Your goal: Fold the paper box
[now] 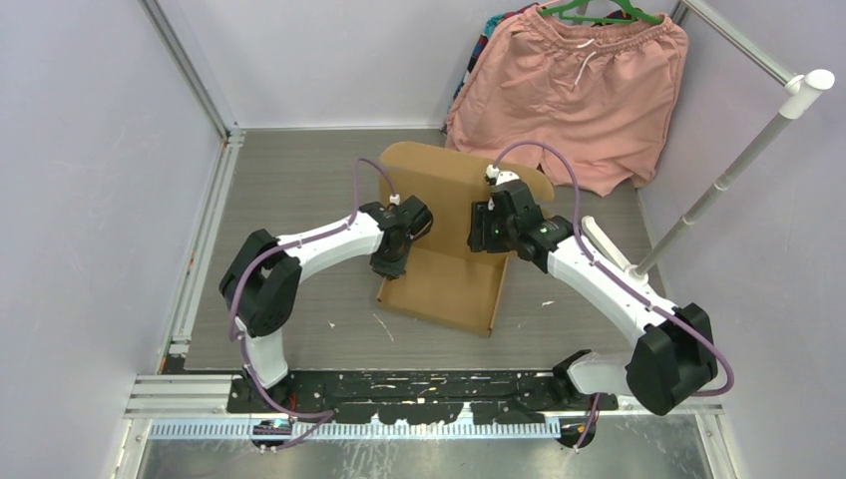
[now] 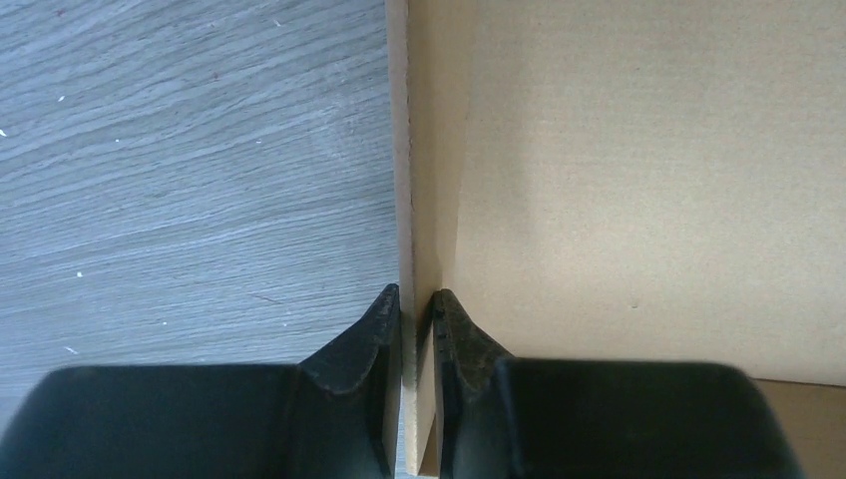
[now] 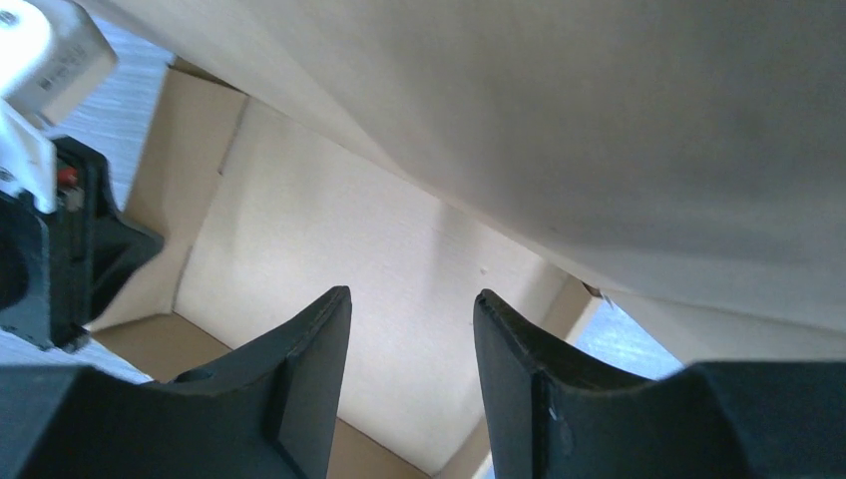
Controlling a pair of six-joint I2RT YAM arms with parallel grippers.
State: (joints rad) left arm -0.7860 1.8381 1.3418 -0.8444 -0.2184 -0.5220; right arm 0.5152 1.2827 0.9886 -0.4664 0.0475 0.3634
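The paper box (image 1: 446,287) is brown corrugated cardboard lying mid-table, its wide rear flap (image 1: 439,172) raised. My left gripper (image 1: 387,264) is at the box's left side. In the left wrist view its fingers (image 2: 415,297) are shut on the thin upright left wall (image 2: 403,150), one finger outside over the table and one inside beside the box floor (image 2: 619,180). My right gripper (image 1: 486,239) hangs over the box in front of the raised flap. In the right wrist view it (image 3: 412,296) is open with nothing between its fingers, above the floor (image 3: 329,230) and in front of the flap (image 3: 599,120).
Pink shorts (image 1: 579,90) hang on a green hanger at the back right, just behind the box. A white rack pole (image 1: 738,165) slants along the right side. The grey wood-grain table (image 1: 299,180) is enclosed by pale walls. The left arm's wrist (image 3: 50,249) shows in the right wrist view.
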